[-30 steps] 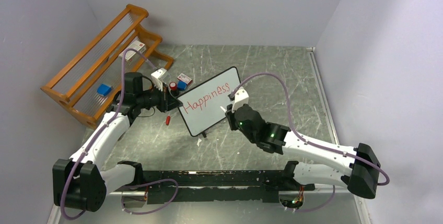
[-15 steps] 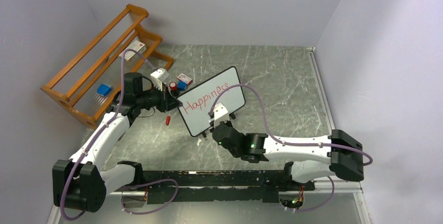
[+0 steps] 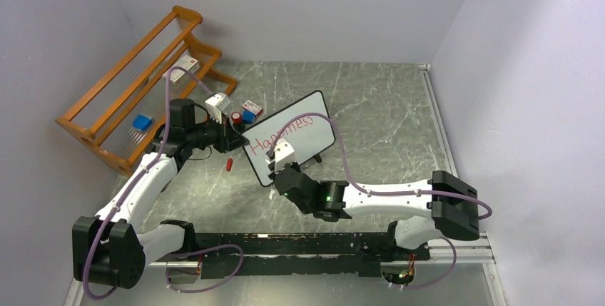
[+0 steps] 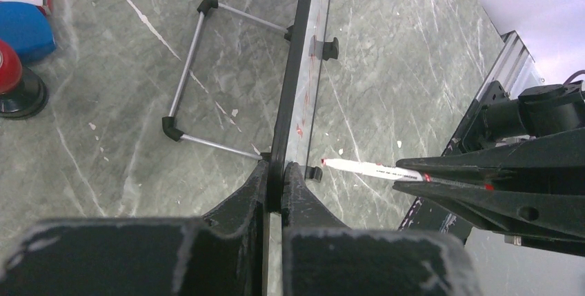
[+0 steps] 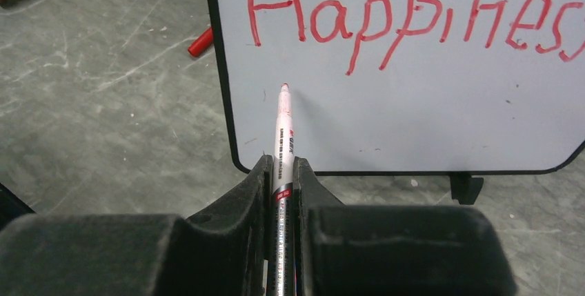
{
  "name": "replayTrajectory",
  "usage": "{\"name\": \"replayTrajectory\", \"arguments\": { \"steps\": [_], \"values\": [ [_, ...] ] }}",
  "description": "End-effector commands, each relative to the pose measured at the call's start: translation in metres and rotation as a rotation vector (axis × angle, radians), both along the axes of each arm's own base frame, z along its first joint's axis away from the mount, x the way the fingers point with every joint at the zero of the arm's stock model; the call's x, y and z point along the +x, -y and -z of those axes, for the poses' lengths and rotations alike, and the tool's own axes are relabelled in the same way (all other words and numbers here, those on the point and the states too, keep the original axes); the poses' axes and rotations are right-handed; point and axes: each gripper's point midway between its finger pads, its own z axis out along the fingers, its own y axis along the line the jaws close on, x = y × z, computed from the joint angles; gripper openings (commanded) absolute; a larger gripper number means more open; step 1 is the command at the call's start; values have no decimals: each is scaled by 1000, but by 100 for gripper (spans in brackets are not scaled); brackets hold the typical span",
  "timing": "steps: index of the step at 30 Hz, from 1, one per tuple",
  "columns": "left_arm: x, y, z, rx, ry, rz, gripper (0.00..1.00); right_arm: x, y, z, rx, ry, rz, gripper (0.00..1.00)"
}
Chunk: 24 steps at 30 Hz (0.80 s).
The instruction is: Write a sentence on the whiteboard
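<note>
Whiteboard (image 3: 314, 131) upright at centre of table (image 3: 385, 106). Rack (image 3: 135, 99) in far-left corner. Boxes (image 3: 248, 111) between rack and whiteboard. Just left of whiteboard, on table: cap (image 3: 230, 164). Before whiteboard front, below sentence (image 5: 414, 23): marker (image 5: 283, 130).

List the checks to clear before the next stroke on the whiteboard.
1. Left gripper shut on the whiteboard edge: ok.
2. Right gripper shut on the red marker: ok.
3. Marker tip aimed at blank board under the "H" of the Happiness lettering: ok.
4. Tip touching the surface: cannot tell.
5. Room below the lettering for more words: ok.
</note>
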Motion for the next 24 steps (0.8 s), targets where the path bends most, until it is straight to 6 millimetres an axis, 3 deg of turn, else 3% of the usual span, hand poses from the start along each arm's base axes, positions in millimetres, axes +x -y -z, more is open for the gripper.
{"name": "replayTrajectory", "arguments": {
  "steps": [1, 12, 24],
  "values": [
    [-1, -17, 34, 116, -78, -65, 5, 3, -18, -18, 56, 28, -8, 0],
    [-1, -17, 34, 113, -77, -63, 5, 4, -31, -2, -4, 6, -25, 0],
    [-1, -16, 31, 105, -66, -55, 5, 8, -29, 11, -64, -9, 15, 0]
  ]
}}
